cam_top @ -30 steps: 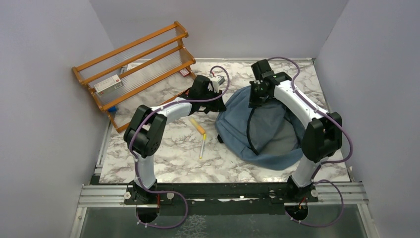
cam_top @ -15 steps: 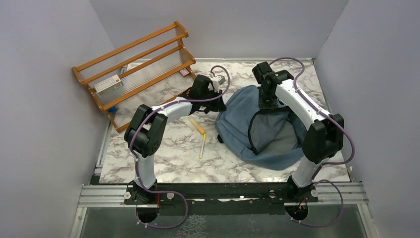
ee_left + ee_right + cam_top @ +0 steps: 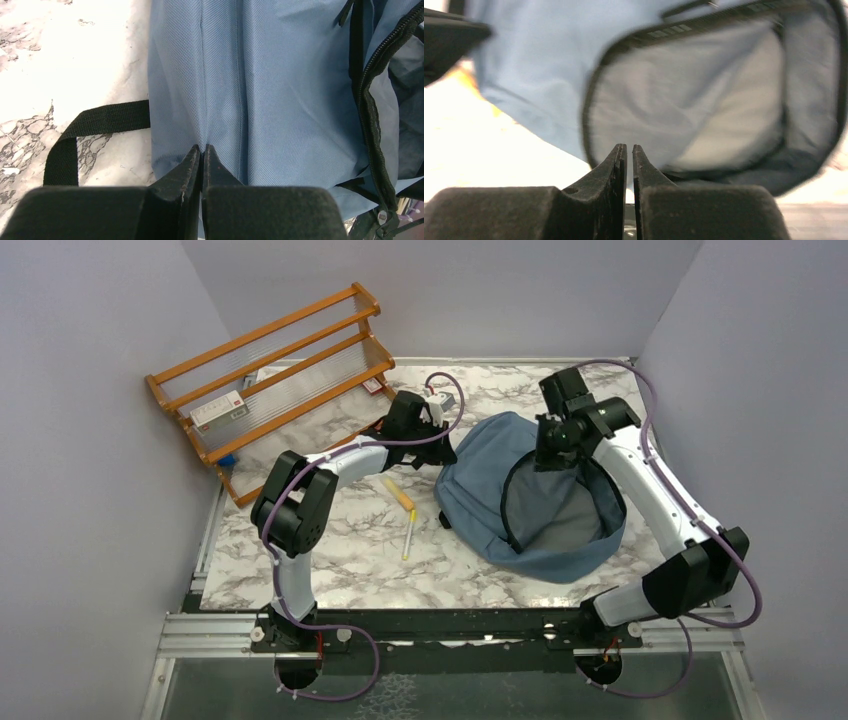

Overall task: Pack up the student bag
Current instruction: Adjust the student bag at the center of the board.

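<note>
Left gripper (image 3: 201, 152): jaws fully closed, pinching a fold of blue fabric on the left side of the student bag (image 3: 480, 480). A black strap (image 3: 75, 135) lies on the table just beside the pinch.

Student bag: lies on its side on the marble table (image 3: 330, 560), right of centre between the two arms. Its mouth is open and shows a grey lining.

Right gripper (image 3: 629, 150): jaws closed to a thin slit, empty, above the bag's open mouth. The wrist view is blurred.

Change over the last second: the right arm has swung out to the right, and the bag's mouth is now wider and rounder. The left gripper has not moved.

Other items: wooden rack (image 3: 270, 370) at far left. It holds a white box (image 3: 218, 410) with a red label whose writing is too small to read. Two pens (image 3: 405, 512) lie left of the bag.
</note>
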Robot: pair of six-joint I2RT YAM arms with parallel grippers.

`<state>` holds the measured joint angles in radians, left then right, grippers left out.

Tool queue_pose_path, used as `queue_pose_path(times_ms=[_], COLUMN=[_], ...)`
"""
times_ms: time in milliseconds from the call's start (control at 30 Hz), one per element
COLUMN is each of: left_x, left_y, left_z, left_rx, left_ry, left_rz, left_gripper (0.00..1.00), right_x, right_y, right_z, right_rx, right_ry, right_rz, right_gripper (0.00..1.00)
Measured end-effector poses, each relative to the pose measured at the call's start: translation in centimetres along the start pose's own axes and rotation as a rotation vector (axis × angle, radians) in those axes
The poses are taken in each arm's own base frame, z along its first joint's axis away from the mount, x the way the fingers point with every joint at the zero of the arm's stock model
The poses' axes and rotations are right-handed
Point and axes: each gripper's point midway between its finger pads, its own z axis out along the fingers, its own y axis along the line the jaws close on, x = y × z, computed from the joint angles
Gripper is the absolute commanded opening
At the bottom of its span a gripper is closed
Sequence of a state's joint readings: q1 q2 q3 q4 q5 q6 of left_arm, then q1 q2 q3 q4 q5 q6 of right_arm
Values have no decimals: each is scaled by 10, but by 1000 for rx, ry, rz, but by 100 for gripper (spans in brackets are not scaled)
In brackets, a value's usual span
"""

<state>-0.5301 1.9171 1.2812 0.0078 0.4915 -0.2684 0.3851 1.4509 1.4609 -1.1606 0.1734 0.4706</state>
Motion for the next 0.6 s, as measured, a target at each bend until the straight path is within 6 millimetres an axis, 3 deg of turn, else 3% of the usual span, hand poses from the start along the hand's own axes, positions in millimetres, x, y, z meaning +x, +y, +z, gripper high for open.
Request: queue_pose_path(times_ms=[133,267,433,600], left_x=[0,0,0,0], left_y=[-2,-3,-3,-3], left_z=[0,0,0,0], left_rx=[13,18,18,19], left_ry=[2,1,1,1], left_rz=[6,13,17,18], left_gripper=[0,0,0,0], right_x=[-21,-35,-45,-48], right_y=[41,72,95,109], right_z=[7,43,87,109], right_rx=[-174,-236,-218,-155], right_ry=[-24,16,71,87], right_rz=[17,14,-9,-62], right_gripper=[7,5,5,5])
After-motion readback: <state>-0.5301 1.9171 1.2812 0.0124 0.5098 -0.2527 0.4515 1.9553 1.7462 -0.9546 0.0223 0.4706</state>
